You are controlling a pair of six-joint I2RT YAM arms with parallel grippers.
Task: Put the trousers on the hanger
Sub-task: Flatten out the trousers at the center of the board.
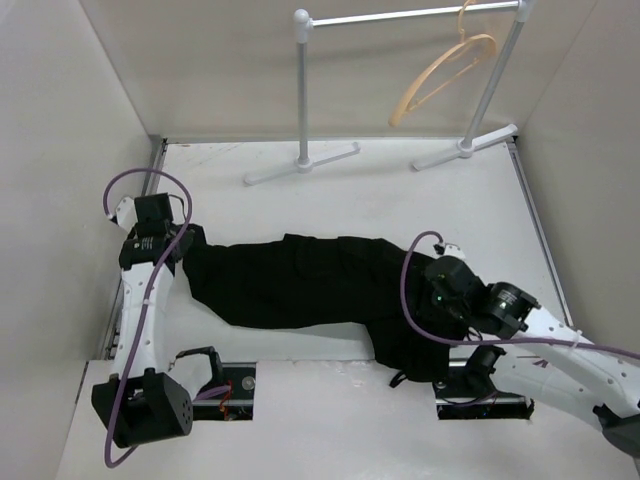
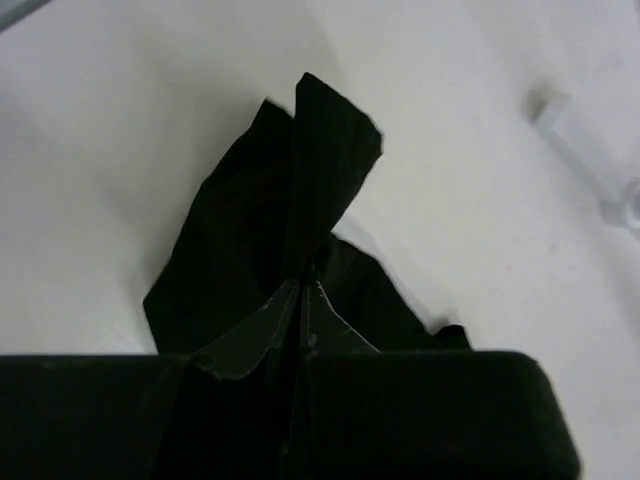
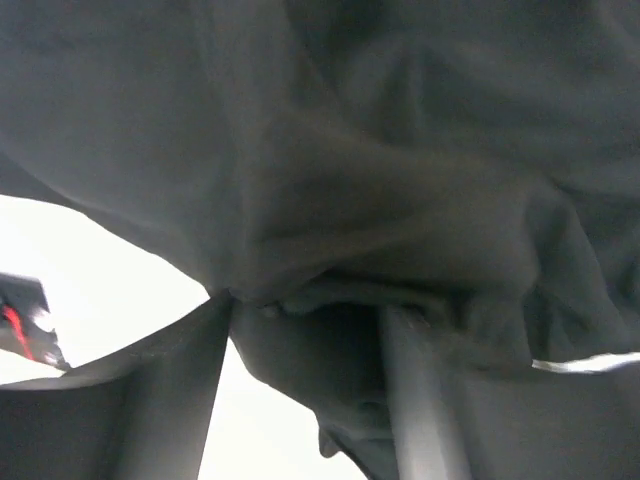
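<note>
The black trousers (image 1: 300, 280) lie stretched across the table from left to right. My left gripper (image 1: 186, 246) is at their left end; in the left wrist view it (image 2: 302, 288) is shut on a pinched fold of the black cloth (image 2: 290, 190). My right gripper (image 1: 437, 292) is at their right end; in the right wrist view it (image 3: 310, 310) is open, with a thick bunch of the cloth (image 3: 330, 200) loose between its fingers (image 3: 405, 380). The tan wooden hanger (image 1: 445, 68) hangs from the white rail at the back right, away from both grippers.
The white metal rail stand (image 1: 400, 16) stands at the back, with its feet (image 1: 302, 164) on the table. White walls close in the left, right and back. Two cut-outs with the arm bases (image 1: 225, 385) are at the near edge.
</note>
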